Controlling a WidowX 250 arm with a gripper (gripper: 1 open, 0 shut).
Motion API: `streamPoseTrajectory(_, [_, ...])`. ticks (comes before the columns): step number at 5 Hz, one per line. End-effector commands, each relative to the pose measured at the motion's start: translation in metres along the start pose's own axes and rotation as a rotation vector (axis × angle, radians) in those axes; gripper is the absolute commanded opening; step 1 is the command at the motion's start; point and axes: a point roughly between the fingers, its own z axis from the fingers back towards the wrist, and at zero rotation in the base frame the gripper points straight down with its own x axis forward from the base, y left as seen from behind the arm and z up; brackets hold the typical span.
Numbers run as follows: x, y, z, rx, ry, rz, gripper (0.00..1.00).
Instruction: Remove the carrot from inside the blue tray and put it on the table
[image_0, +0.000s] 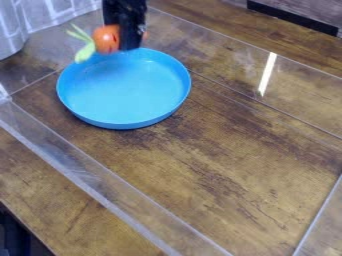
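The small orange carrot with its light green top hangs in the air above the far rim of the round blue tray. My black gripper points straight down and is shut on the carrot, holding it by its right end; the leaves stick out to the left. The tray lies on the dark brown wood table and has nothing in it. The arm above the gripper is cut off by the top edge of the picture.
Clear plastic edging runs along the table's near side and across the far right. A grey object stands at the far left edge.
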Motion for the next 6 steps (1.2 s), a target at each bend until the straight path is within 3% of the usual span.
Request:
streamPoseTrajectory(1, [0.008, -0.019, 0.053, 0.069, -0.099, 0.008, 0.00])
streamPoseTrajectory(6, [0.014, -0.129, 0.067, 0.007, -0.146, -0.109, 0.00])
